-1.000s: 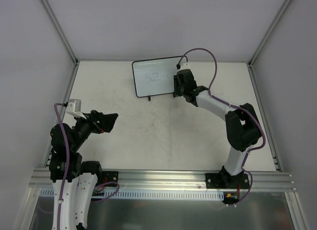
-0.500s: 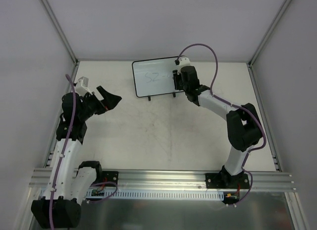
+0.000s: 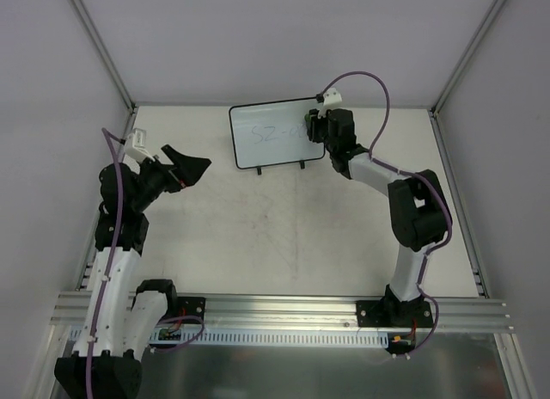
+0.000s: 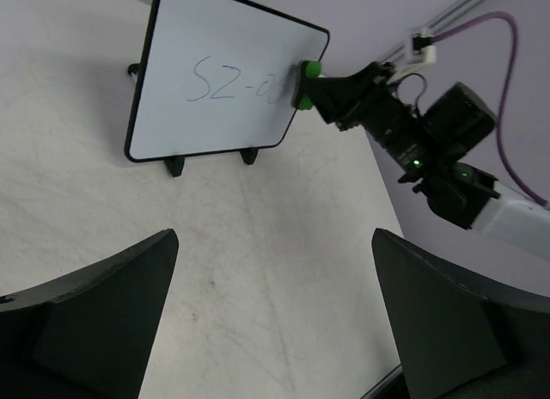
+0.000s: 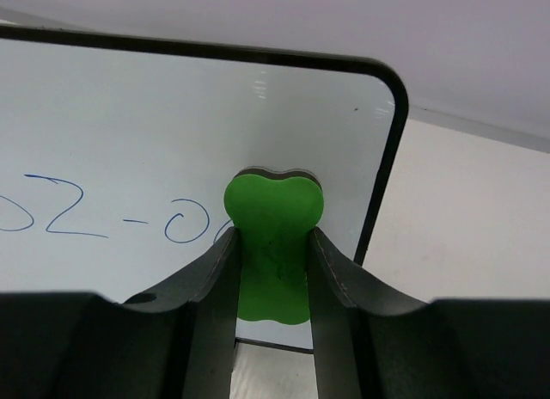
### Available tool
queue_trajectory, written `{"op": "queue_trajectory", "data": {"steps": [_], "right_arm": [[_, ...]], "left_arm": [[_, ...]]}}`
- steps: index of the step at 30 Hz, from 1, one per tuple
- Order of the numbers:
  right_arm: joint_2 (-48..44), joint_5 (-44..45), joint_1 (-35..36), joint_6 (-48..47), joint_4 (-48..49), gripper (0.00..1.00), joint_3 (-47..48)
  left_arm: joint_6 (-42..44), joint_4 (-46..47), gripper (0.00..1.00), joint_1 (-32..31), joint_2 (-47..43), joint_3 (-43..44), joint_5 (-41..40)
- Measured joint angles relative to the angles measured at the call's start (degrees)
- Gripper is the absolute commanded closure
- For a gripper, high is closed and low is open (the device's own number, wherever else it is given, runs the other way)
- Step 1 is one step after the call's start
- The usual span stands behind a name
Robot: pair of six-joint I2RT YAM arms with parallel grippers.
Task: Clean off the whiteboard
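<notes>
The whiteboard stands on two black feet at the back of the table, with blue writing "SZ-0" on it; it shows in the left wrist view and the right wrist view. My right gripper is shut on a green eraser, whose pad presses the board's right part, over the end of the writing. The eraser also shows in the left wrist view. My left gripper is open and empty, held above the table left of the board, its dark fingers wide apart.
The table top is scuffed white, with metal rails along both sides and grey walls behind. The right arm arches over the right half of the table.
My right gripper has moved up along the board with the eraser. My left arm has moved its gripper toward the back of the table.
</notes>
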Motion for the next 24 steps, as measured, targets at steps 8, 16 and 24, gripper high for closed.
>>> {"op": "queue_trajectory", "data": {"steps": [8,16,24], "right_arm": [[4.5,0.4,0.1,0.0,3.2,1.00,0.0],[4.8,1.7,0.1,0.0,8.5,0.99,-0.1],[5.0,3.2,0.1,-1.6,12.4,0.98,-0.8]], "left_arm": [[3.1,-6.9,0.01,0.0,-12.5,-0.2,3.5],[10.7,-17.2,0.01,0.0,-19.1,-0.1,4.5],[17.2,-21.9,0.01,0.0,-24.3,-0.1,2.8]]}}
